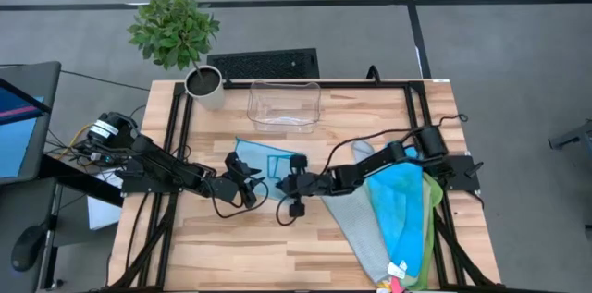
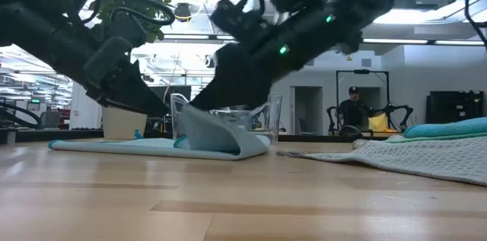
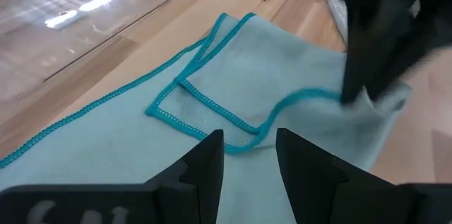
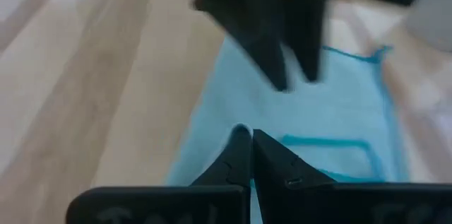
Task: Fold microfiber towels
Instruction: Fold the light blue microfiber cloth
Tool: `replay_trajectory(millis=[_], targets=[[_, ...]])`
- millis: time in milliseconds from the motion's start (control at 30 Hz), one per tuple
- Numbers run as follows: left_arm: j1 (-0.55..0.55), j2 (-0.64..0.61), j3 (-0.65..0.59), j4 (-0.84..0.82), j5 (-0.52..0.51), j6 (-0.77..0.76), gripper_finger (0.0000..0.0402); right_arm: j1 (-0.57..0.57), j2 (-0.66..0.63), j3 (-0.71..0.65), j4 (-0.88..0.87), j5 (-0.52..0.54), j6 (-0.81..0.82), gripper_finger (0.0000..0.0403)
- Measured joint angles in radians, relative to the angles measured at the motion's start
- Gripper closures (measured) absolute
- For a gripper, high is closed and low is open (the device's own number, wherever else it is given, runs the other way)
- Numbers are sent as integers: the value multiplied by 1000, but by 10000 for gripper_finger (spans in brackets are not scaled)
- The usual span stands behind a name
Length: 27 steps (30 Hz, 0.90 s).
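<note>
Light blue towel (image 1: pixel 262 161) lay mid-surface. Right end effector (image 1: pixel 289 185) pinched shut on its 3 o'clock edge; left end effector (image 1: pixel 252 180) partly open, empty. Risk: thin pinch slipping, fold collapsing.

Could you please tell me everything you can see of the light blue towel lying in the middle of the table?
The light blue towel is a soft, thin microfiber cloth with darker teal stitched edging. It lies on the wooden table in front of the clear plastic bin, mostly flat, with one part folded back over itself. The right gripper, shut, pinches its lifted edge; the left gripper hangs just above it, fingers parted.
</note>
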State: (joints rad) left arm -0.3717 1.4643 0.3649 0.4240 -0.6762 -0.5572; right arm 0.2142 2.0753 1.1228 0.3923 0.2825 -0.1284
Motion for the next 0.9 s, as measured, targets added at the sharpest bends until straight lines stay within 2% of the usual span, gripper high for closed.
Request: replay_trajectory(millis=[400,733,900], targets=[[0,0,0,13,-5,-33,278,-38,17,12,23,-98,5,373],[-2,0,6,68,23,-35,278,-47,72,23,64,-103,16,357],[-16,0,6,80,79,-38,278,-54,117,46,70,-104,24,349]])
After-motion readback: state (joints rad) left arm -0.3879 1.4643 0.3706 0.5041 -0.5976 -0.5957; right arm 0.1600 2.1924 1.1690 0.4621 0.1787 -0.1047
